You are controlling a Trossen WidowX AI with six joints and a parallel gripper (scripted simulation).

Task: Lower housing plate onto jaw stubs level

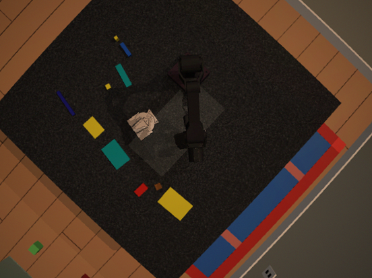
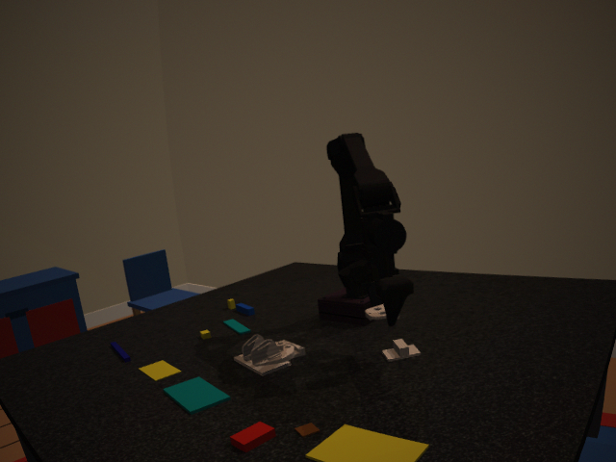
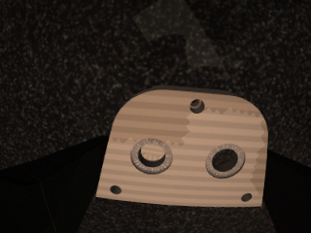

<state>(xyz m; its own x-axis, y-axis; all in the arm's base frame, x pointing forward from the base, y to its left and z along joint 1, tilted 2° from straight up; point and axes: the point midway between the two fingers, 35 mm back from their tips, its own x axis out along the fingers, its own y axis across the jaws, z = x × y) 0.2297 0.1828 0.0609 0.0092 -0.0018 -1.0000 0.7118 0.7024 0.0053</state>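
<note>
My gripper (image 2: 391,318) (image 3: 183,150) is shut on the housing plate (image 2: 373,312) (image 3: 187,128), a pale plate with one rounded side, two ringed holes and three small holes. The fingers hold it by opposite edges, above the black table. The jaw assembly's pale base (image 1: 135,121) (image 2: 263,368) lies on the table to the left of my gripper in the top and exterior views, apart from the plate. Its grey curved jaws (image 2: 255,350) stand on it. The two stubs cannot be told apart clearly. Something pale shows through the plate's left ringed hole in the wrist view.
A small pale stand (image 2: 400,347) is in front of and below my gripper in the exterior view. A teal tile (image 1: 115,154) (image 2: 196,394), yellow tiles, a red block (image 1: 140,189) (image 2: 252,436) and several small coloured pieces lie left and front.
</note>
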